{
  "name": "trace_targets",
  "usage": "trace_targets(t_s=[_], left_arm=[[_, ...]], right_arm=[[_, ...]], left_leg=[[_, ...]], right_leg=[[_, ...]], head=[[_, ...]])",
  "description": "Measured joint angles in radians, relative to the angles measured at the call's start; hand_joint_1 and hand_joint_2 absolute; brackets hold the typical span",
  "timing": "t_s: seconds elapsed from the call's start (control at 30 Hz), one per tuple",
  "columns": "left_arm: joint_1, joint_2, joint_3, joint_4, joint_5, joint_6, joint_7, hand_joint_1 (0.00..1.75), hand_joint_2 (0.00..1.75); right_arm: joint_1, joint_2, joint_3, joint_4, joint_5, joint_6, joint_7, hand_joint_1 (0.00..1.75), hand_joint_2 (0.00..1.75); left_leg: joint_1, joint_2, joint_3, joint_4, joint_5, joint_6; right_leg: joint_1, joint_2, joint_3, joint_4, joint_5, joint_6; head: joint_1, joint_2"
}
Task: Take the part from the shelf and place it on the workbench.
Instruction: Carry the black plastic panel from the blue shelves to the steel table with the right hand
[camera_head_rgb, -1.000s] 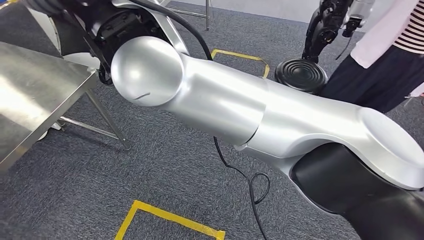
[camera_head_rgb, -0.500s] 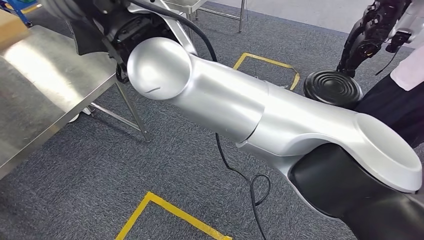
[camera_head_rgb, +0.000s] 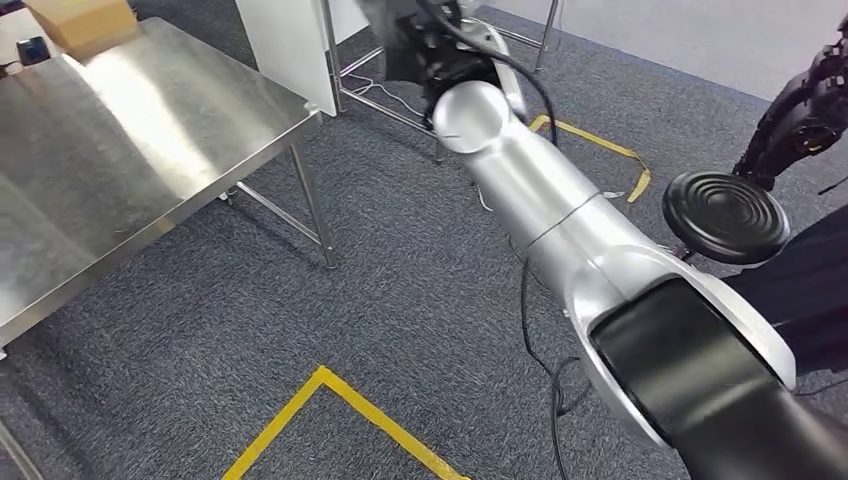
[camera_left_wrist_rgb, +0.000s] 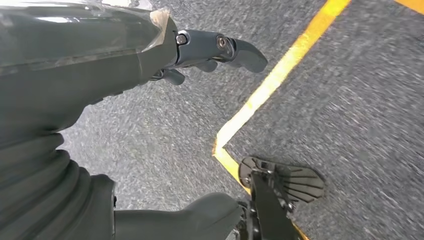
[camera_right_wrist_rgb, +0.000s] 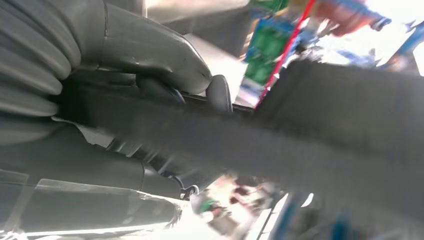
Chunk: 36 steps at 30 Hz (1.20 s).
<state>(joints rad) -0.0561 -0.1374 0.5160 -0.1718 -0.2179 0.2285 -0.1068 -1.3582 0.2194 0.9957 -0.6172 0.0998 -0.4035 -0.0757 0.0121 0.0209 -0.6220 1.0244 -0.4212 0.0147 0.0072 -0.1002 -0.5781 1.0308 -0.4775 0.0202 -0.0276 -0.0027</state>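
Your view has swung toward the steel workbench (camera_head_rgb: 150, 130); right hand (camera_right_wrist_rgb: 165, 85) clamps the dark part (camera_right_wrist_rgb: 310, 135), left hand (camera_left_wrist_rgb: 200, 55) hangs loosely open, empty.

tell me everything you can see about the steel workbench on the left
The workbench has a flat, bare-looking brushed-steel top that glares with reflected light. It stands on thin metal legs, with a slanted brace running under it, on grey carpet. A cardboard box sits at its far end, and a small dark object lies near the box, too small to identify. A white panel stands just past its far corner. Neither hand touches it; the right arm reaches beyond it.
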Motion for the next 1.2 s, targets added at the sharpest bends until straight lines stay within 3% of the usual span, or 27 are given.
trace_targets(t_s=[0.03,0.1,0.17,0.2,0.23,0.3,0.33,0.4,0.43,0.47,0.53,0.6,0.67,0.7,0.73,0.77,0.83,0.9,0.97,1.03,1.07,1.13,1.2], left_arm=[[0.001,0.002,-0.008,0.000,-0.005,-0.003,-0.001,0.00,1.75],[-0.001,0.005,-0.019,0.000,-0.015,-0.007,-0.004,0.00,1.75],[-0.004,0.006,-0.032,0.000,-0.030,-0.012,-0.004,0.00,1.75],[-0.006,0.007,-0.040,0.000,-0.039,-0.015,-0.002,0.00,1.75],[-0.008,0.006,-0.048,0.000,-0.047,-0.018,0.001,0.00,1.75],[-0.013,0.006,-0.064,0.000,-0.063,-0.023,0.010,0.00,1.75],[-0.016,0.005,-0.071,0.000,-0.070,-0.024,0.015,0.00,1.75],[-0.020,0.005,-0.084,0.000,-0.081,-0.026,0.023,0.00,1.75],[-0.021,0.005,-0.089,0.000,-0.084,-0.026,0.026,0.00,1.75],[-0.022,0.005,-0.093,-0.001,-0.089,-0.026,0.028,0.00,1.75],[-0.026,0.005,-0.099,-0.001,-0.093,-0.027,0.032,0.00,1.75],[-0.034,0.004,-0.106,-0.001,-0.096,-0.027,0.033,0.00,1.75],[-0.041,0.003,-0.114,-0.001,-0.101,-0.027,0.038,0.00,1.75],[-0.044,0.003,-0.117,-0.001,-0.106,-0.027,0.042,0.00,1.75],[-0.046,0.003,-0.120,-0.002,-0.111,-0.027,0.047,0.00,1.75],[-0.049,0.003,-0.122,-0.002,-0.116,-0.027,0.053,0.00,1.75],[-0.057,0.003,-0.128,-0.005,-0.124,-0.028,0.059,0.00,1.75],[-0.069,0.002,-0.135,-0.007,-0.129,-0.028,0.062,0.00,1.75],[-0.077,0.001,-0.139,-0.007,-0.129,-0.028,0.064,0.00,1.75],[-0.080,-0.004,-0.139,-0.008,-0.129,-0.026,0.067,0.00,1.75],[-0.082,-0.005,-0.138,-0.008,-0.128,-0.024,0.068,0.00,1.75],[-0.086,-0.008,-0.138,-0.008,-0.127,-0.021,0.069,0.00,1.75],[-0.086,-0.011,-0.138,-0.008,-0.126,-0.020,0.071,0.00,1.75]], right_arm=[[0.017,-0.016,-0.042,-0.005,0.029,0.008,0.006,1.75,1.75],[0.048,-0.042,-0.106,-0.014,0.074,0.016,0.020,1.75,1.75],[0.089,-0.069,-0.159,-0.031,0.130,0.022,0.037,1.75,1.75],[0.114,-0.083,-0.186,-0.044,0.164,0.028,0.046,1.75,1.75],[0.141,-0.097,-0.215,-0.062,0.199,0.035,0.052,1.75,1.75],[0.192,-0.126,-0.278,-0.103,0.269,0.052,0.065,1.75,1.75],[0.214,-0.137,-0.307,-0.124,0.300,0.060,0.070,1.75,1.75],[0.254,-0.155,-0.360,-0.164,0.351,0.077,0.078,1.75,1.75],[0.272,-0.159,-0.382,-0.183,0.371,0.085,0.083,1.75,1.75],[0.286,-0.163,-0.404,-0.201,0.388,0.093,0.088,1.75,1.75],[0.304,-0.167,-0.440,-0.232,0.413,0.104,0.097,1.75,1.75],[0.315,-0.172,-0.467,-0.255,0.433,0.113,0.102,1.75,1.75],[0.327,-0.176,-0.488,-0.272,0.455,0.123,0.111,1.75,1.75],[0.332,-0.175,-0.499,-0.279,0.467,0.130,0.117,1.75,1.75],[0.336,-0.171,-0.509,-0.284,0.482,0.136,0.125,1.75,1.75],[0.336,-0.166,-0.518,-0.288,0.501,0.143,0.135,1.75,1.75],[0.326,-0.148,-0.527,-0.292,0.546,0.157,0.155,1.75,1.75],[0.309,-0.124,-0.530,-0.291,0.586,0.168,0.166,1.75,1.75],[0.293,-0.089,-0.531,-0.288,0.613,0.179,0.168,1.75,1.75],[0.278,-0.051,-0.531,-0.286,0.632,0.189,0.165,1.75,1.75],[0.269,-0.036,-0.530,-0.286,0.639,0.195,0.162,1.75,1.75],[0.255,-0.013,-0.528,-0.283,0.645,0.205,0.154,1.75,1.75],[0.250,0.007,-0.525,-0.279,0.645,0.217,0.147,1.75,1.75]], left_leg=[[0.001,-0.011,0.001,-0.003,0.003,0.008],[0.002,-0.030,0.000,-0.004,0.006,0.018],[0.001,-0.053,0.000,-0.004,0.006,0.022],[0.001,-0.068,0.000,-0.004,0.006,0.022],[0.001,-0.083,0.001,-0.003,0.006,0.022],[-0.001,-0.112,0.000,-0.001,0.005,0.020],[-0.002,-0.125,-0.002,0.000,0.004,0.018],[-0.002,-0.143,-0.008,0.001,0.004,0.010],[-0.001,-0.151,-0.010,0.000,0.005,0.005],[0.001,-0.150,-0.012,0.000,0.003,0.000],[-0.001,-0.110,-0.028,0.030,-0.018,-0.011],[-0.001,-0.052,-0.079,0.133,-0.070,-0.021],[0.002,-0.031,-0.143,0.254,-0.112,-0.028],[0.003,-0.027,-0.160,0.279,-0.111,-0.030],[0.004,-0.024,-0.157,0.265,-0.092,-0.030],[0.004,-0.017,-0.133,0.212,-0.058,-0.028],[-0.004,0.025,-0.063,0.071,0.003,-0.017],[-0.014,0.050,-0.028,-0.003,0.022,-0.005],[-0.018,0.032,-0.027,-0.011,0.023,0.004],[-0.013,0.011,-0.020,-0.022,0.030,0.015],[-0.009,0.000,-0.016,-0.027,0.034,0.021],[-0.004,-0.025,-0.015,-0.029,0.037,0.026],[-0.002,-0.056,-0.015,-0.028,0.037,0.026]], right_leg=[[-0.003,0.024,-0.015,0.031,-0.016,0.002],[-0.007,0.077,-0.077,0.151,-0.063,-0.001],[-0.008,0.094,-0.140,0.263,-0.093,0.000],[-0.008,0.097,-0.149,0.272,-0.086,0.005],[-0.009,0.100,-0.139,0.237,-0.063,0.012],[-0.014,0.124,-0.084,0.097,0.002,0.023],[-0.017,0.136,-0.059,0.037,0.026,0.023],[-0.019,0.145,-0.039,-0.009,0.044,0.017],[-0.018,0.136,-0.037,-0.010,0.046,0.012],[-0.020,0.129,-0.036,-0.012,0.048,0.007],[-0.026,0.114,-0.034,-0.016,0.050,-0.005],[-0.028,0.099,-0.031,-0.018,0.049,-0.016],[-0.026,0.082,-0.029,-0.018,0.045,-0.022],[-0.025,0.072,-0.028,-0.018,0.044,-0.024],[-0.025,0.064,-0.027,-0.018,0.043,-0.024],[-0.024,0.056,-0.025,-0.018,0.041,-0.025],[-0.019,0.042,-0.022,-0.017,0.037,-0.021],[-0.012,0.028,-0.020,-0.017,0.032,-0.014],[-0.008,0.011,-0.016,-0.018,0.028,-0.006],[-0.009,0.028,-0.025,0.004,0.012,0.000],[-0.011,0.048,-0.041,0.042,-0.007,0.000],[-0.017,0.085,-0.100,0.170,-0.059,-0.004],[-0.021,0.093,-0.153,0.273,-0.085,0.001]], head=[[0.002,0.000],[0.005,0.000],[0.007,0.000],[0.008,0.000],[0.009,0.000],[0.011,0.000],[0.012,0.000],[0.012,0.000],[0.012,0.000],[0.012,0.000],[0.008,0.000],[0.003,0.000],[0.002,0.000],[0.001,0.000],[0.001,0.000],[0.001,0.000],[0.001,0.000],[0.003,0.000],[0.004,0.000],[0.005,0.000],[0.006,0.000],[0.008,0.000],[0.010,0.000]])
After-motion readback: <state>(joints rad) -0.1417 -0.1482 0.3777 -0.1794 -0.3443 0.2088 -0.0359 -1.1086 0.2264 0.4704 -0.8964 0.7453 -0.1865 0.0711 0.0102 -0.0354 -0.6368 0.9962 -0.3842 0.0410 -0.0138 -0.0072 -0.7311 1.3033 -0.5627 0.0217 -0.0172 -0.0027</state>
